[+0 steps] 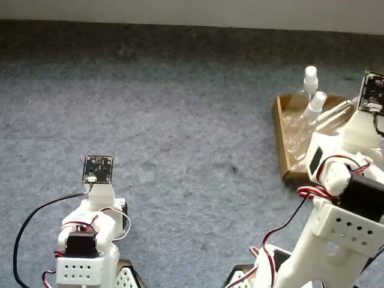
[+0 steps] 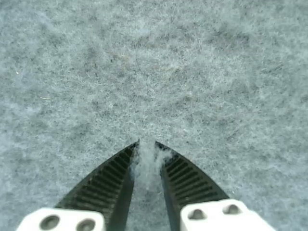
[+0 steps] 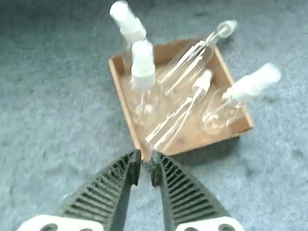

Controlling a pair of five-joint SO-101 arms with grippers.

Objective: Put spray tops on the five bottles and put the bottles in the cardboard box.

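right gripper (image 3: 145, 159) near cardboard box (image 3: 211, 140), bottles (image 3: 185, 60) inside

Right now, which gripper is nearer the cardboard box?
Right. The right gripper is just outside one wall of the cardboard box; the left gripper is far off, well clear of it.

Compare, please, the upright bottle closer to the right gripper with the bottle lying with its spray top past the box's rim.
The upright bottle stands on its base in the cardboard box; the lying bottle rests on its side. The upright bottle's spray top points up over the box, while the lying bottle's spray top juts beyond the rim. Both are clear with white spray tops fitted.
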